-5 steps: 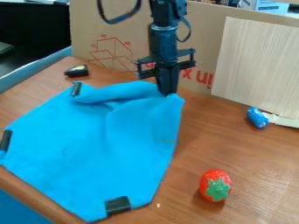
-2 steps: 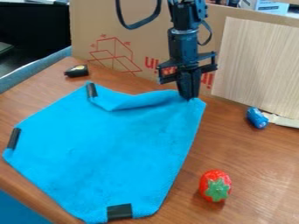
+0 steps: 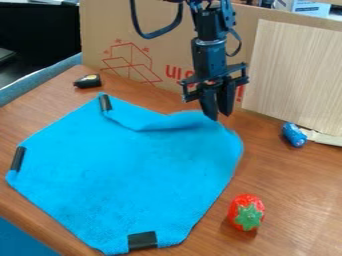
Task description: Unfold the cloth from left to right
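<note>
The blue cloth lies just below the parted fingers.

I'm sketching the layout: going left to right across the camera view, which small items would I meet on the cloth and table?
Left black strip on the blue cloth → small black-and-yellow object → near black strip → toy strawberry → small blue object.

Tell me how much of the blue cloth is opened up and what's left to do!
Mostly done, it looks like: the blue cloth lies spread over the table. The tool is open at the cloth's far right part and seems to hold nothing. Probably left: smoothing the raised fold along the far edge.
</note>
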Controlling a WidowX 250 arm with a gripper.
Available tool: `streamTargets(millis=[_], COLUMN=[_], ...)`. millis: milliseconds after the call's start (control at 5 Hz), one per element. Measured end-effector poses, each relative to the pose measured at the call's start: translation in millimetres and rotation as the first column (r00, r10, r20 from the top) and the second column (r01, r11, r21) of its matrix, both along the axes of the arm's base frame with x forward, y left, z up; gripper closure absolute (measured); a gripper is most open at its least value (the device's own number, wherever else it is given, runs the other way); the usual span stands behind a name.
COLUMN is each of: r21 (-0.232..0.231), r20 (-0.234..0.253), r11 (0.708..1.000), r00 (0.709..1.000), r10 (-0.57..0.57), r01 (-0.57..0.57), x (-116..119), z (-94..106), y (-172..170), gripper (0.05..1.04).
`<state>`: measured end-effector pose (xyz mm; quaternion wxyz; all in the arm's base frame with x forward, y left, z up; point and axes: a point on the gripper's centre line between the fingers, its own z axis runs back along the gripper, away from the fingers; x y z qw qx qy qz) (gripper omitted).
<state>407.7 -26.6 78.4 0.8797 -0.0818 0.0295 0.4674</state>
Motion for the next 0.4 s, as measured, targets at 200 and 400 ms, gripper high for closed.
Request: streamTargets(millis=[200,400], r21=[-0.036,-0.081], r20=[0.035,0.086], r11=[0.999,0.997], r00=[0.999,0.996], r10=[0.019,0.000], r01=[-0.018,0.007], x=[-4,-12], z=[14.0,42.6], y=[8,15], gripper=[0.334,0.093])
